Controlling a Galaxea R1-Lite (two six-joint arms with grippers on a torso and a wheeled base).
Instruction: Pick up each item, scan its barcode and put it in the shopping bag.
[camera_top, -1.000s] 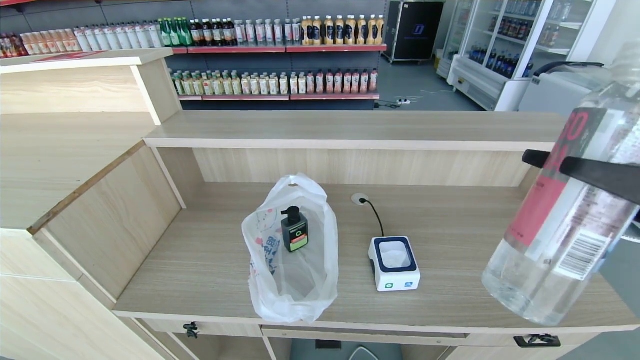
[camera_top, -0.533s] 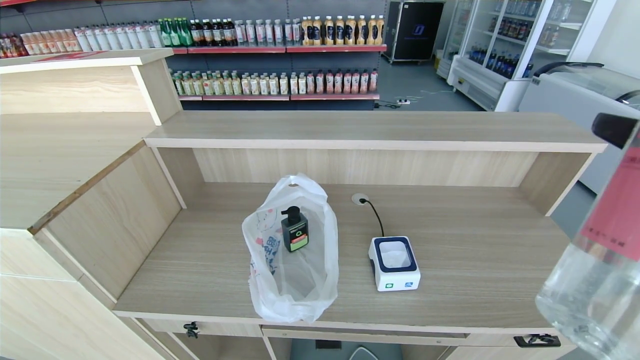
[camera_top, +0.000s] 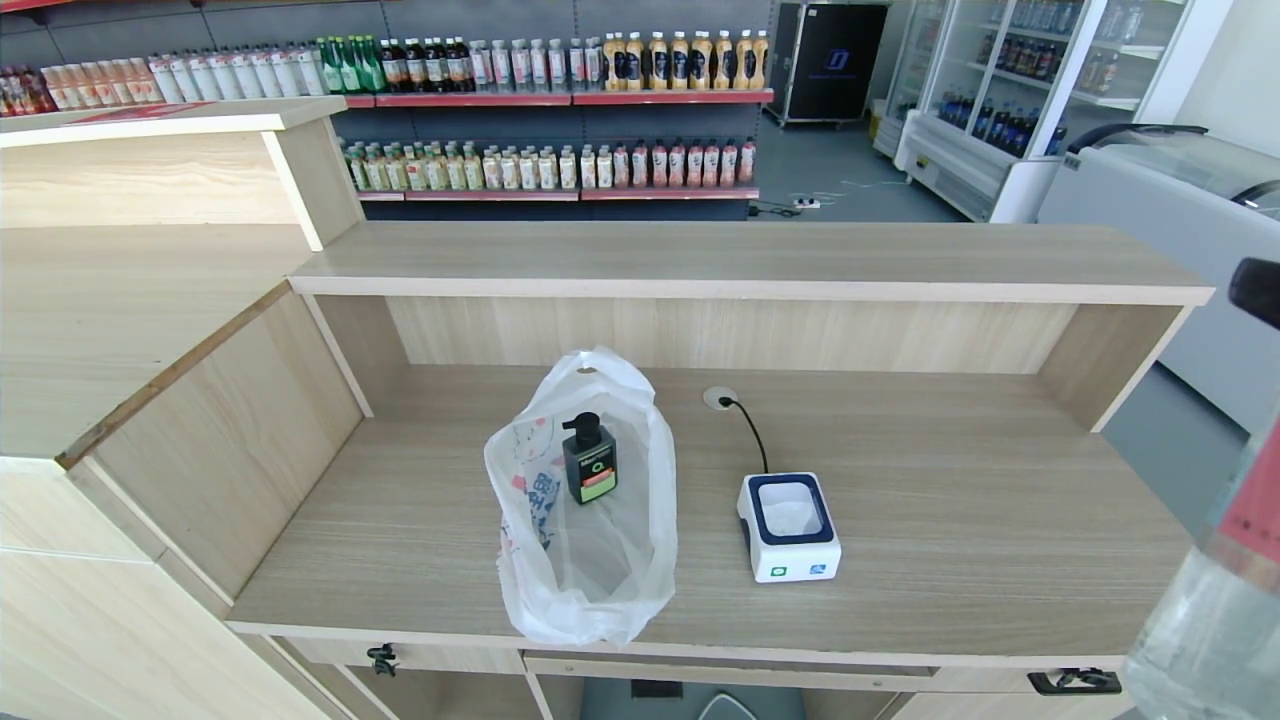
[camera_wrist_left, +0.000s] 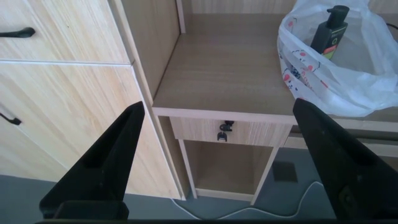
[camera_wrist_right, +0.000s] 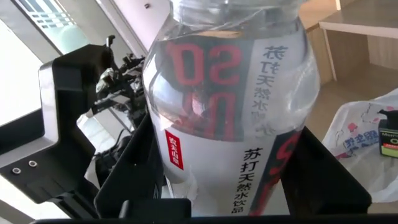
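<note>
— Wooden counter (camera_top: 950, 520): what's nearest?
— Clear bottle (camera_top: 1215, 610) at four o'clock, clamped in the right gripper (camera_wrist_right: 224, 180). Left gripper (camera_wrist_left: 217, 106) spread wide, empty.
— Beyond?
— Shopping bag (camera_top: 520, 490) at centre holding a pump bottle (camera_top: 588, 465); scanner (camera_top: 788, 525) at its three o'clock.

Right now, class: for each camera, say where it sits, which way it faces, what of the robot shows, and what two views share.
Head view: on the head, facing forward and down at the counter, shopping bag and scanner; the clear bottle cuts its right edge.
Left wrist view: low before the counter, facing its front edge; the open left gripper frames it.
Right wrist view: facing along the right gripper, shut on the clear bottle.
Shared: all three show the shopping bag with a black pump bottle inside.
</note>
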